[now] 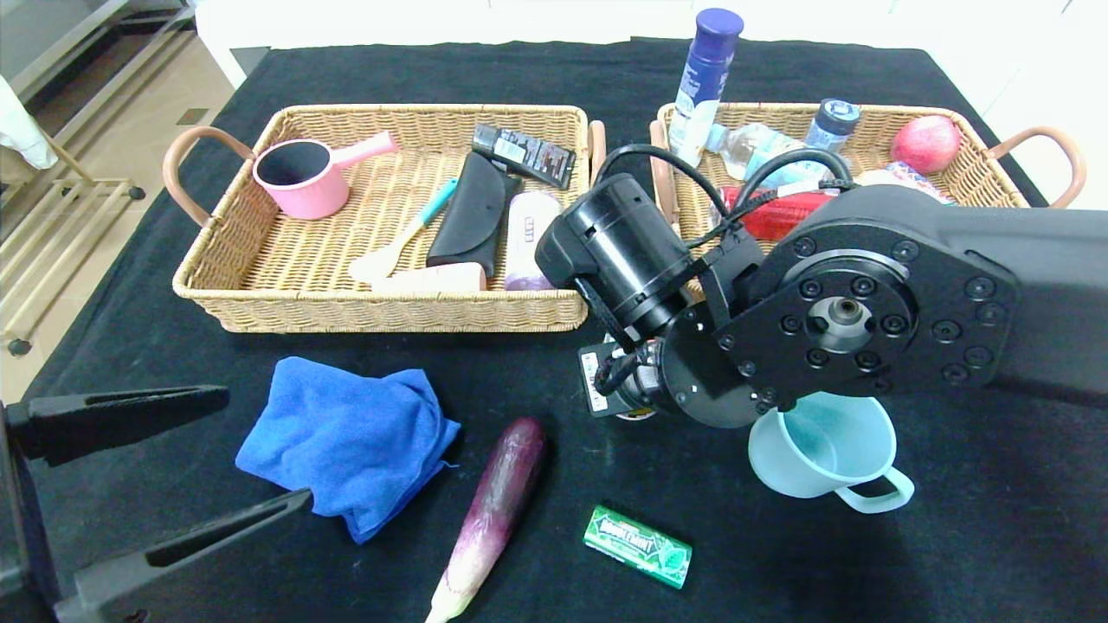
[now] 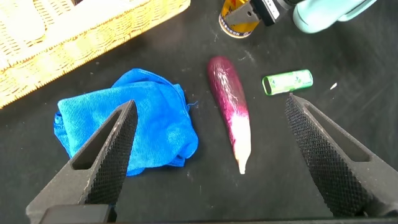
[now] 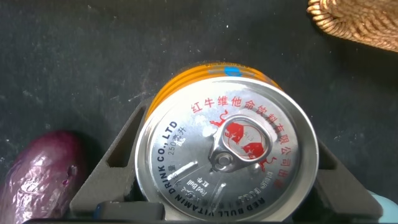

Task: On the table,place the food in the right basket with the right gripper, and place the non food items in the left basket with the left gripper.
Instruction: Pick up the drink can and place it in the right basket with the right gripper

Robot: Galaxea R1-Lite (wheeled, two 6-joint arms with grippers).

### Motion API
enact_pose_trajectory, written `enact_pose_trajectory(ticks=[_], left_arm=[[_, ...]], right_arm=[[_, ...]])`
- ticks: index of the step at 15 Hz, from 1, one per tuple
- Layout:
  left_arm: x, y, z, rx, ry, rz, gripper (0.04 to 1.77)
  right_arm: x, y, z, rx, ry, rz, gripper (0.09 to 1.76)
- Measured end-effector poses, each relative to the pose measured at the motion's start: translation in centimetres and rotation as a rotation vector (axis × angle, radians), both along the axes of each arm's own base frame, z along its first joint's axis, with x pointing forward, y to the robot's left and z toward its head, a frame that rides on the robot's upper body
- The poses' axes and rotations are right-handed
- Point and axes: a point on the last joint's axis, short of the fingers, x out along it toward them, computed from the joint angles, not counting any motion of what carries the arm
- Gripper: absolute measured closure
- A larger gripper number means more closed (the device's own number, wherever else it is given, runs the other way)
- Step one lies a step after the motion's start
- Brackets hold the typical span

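Note:
A gold Red Bull can (image 3: 227,158) stands upright on the black table between the two baskets. My right gripper (image 3: 224,171) is down over it, its fingers (image 3: 115,168) pressed against the can's sides. In the head view the right wrist (image 1: 692,346) hides nearly all of the can. My left gripper (image 1: 264,450) hovers open at the near left, above a blue cloth (image 1: 351,441). A purple eggplant (image 1: 498,502) and a green gum pack (image 1: 638,546) lie near the front. The left basket (image 1: 381,310) and the right basket (image 1: 978,138) stand at the back.
A light blue cup (image 1: 822,450) stands upright just right of the right wrist. The left basket holds a pink pot (image 1: 303,177), a spatula and a black case. The right basket holds bottles, a red fruit (image 1: 924,143) and a red packet.

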Motion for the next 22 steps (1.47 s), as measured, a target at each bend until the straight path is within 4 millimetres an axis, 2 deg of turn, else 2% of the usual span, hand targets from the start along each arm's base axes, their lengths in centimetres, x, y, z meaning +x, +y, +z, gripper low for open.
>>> enact_pose_trajectory(ticks=[5,12,16,22], left_arm=[[0.0,0.0,-0.1,0.001,0.003,0.0,0.09],[0.1,0.0,0.0,0.002,0.002,0.001,0.09],[0.1,0.0,0.0,0.002,0.001,0.001,0.09],[0.1,-0.1,-0.1,0.003,0.004,0.001,0.09]], right_arm=[[-0.6,-0.2,0.7,0.005,-0.006,0.013,0.64],[-2.8,-1.6,4.7,0.106,-0.053,0.075,0.65],[-3.7,-3.9,7.8,0.147,-0.114,0.087,0.65],[-1.1,-8.5,10.2,0.126,-0.222,0.001,0.65]])
